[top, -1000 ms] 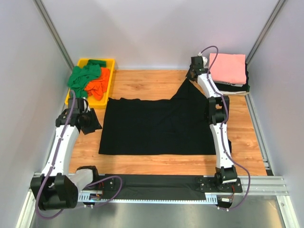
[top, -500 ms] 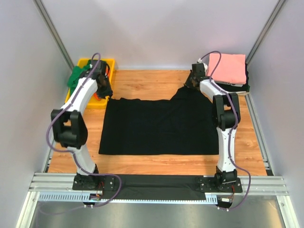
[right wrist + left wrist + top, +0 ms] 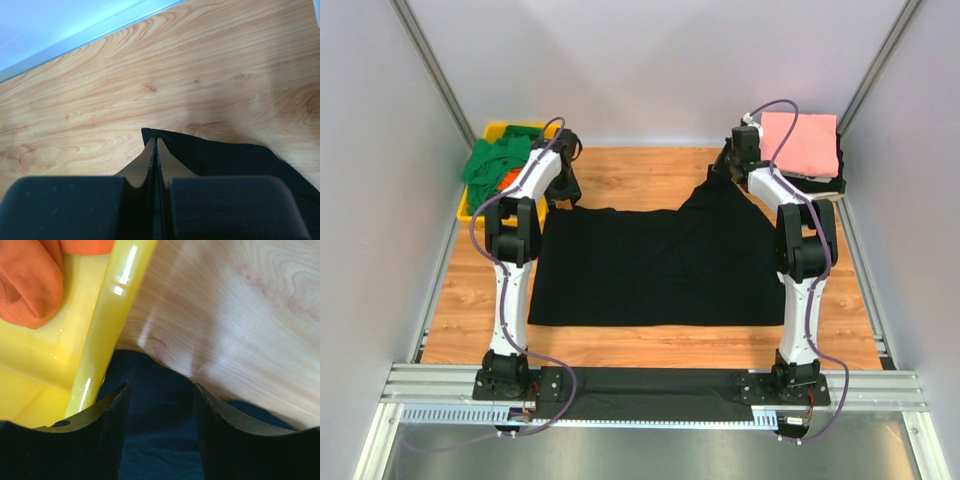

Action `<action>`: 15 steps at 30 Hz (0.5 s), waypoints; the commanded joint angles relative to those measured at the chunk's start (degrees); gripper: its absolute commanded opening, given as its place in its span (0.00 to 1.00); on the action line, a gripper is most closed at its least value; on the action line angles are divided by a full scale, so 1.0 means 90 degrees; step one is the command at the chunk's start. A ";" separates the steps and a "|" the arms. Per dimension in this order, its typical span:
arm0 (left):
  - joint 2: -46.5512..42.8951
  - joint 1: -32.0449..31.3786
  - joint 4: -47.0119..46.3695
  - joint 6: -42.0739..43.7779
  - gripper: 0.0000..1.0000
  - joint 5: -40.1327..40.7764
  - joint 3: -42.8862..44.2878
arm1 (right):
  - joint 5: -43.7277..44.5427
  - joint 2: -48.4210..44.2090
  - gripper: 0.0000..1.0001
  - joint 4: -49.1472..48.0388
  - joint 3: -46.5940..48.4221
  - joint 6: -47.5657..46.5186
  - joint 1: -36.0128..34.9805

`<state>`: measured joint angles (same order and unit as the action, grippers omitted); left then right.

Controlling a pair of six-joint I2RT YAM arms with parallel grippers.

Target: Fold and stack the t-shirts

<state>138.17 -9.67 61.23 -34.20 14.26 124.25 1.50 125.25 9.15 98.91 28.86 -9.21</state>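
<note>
A large black t-shirt [image 3: 650, 265] lies spread flat on the wooden table. My right gripper [image 3: 725, 168] is shut on its far right corner, which is pulled up and back into a peak; in the right wrist view the cloth tip [image 3: 148, 133] pokes out past the closed gripper [image 3: 154, 141]. My left gripper [image 3: 563, 195] hovers over the shirt's far left corner, beside the yellow tray. In the left wrist view that gripper [image 3: 159, 390] stands open, with the black cloth [image 3: 155, 375] lying between and under its fingers [image 3: 107, 430].
The yellow tray [image 3: 520, 127] at the far left holds a green t-shirt [image 3: 495, 160] and an orange one [image 3: 508, 180]; its rim [image 3: 107, 325] is close to my left fingers. A folded pink t-shirt [image 3: 800, 142] tops a stack at the far right.
My left arm swung from the table's middle left down to the black shirt's far left corner by the tray. The right gripper kept its hold and rose, shifting slightly toward the front.
</note>
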 commanded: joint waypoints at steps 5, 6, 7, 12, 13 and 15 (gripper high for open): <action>0.0224 -0.0146 0.0130 -0.0819 0.58 0.0231 0.0092 | -0.0303 -0.0206 0.00 -0.0196 -0.0063 0.0006 0.0115; 0.0263 -0.0156 0.0101 -0.0926 0.57 0.0270 0.0043 | -0.0351 -0.0196 0.00 -0.0177 -0.0082 0.0016 0.0144; 0.0282 -0.0156 0.0062 -0.0946 0.56 0.0252 0.0014 | -0.0381 -0.0196 0.00 -0.0186 -0.0092 0.0025 0.0145; 0.0497 -0.0166 -0.0055 -0.1112 0.49 0.0164 0.0033 | -0.0449 -0.0196 0.00 -0.0186 -0.0141 0.0025 0.0213; 0.0527 -0.0166 -0.0085 -0.1122 0.46 0.0144 0.0033 | -0.0459 -0.0186 0.00 -0.0186 -0.0150 0.0026 0.0232; 0.0575 -0.0166 -0.0104 -0.1171 0.41 0.0047 0.0052 | -0.0518 -0.0186 0.00 -0.0186 -0.0160 0.0045 0.0262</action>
<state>140.35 -10.92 60.55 -42.76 15.27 124.57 -2.04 125.25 9.10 97.84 28.93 -7.44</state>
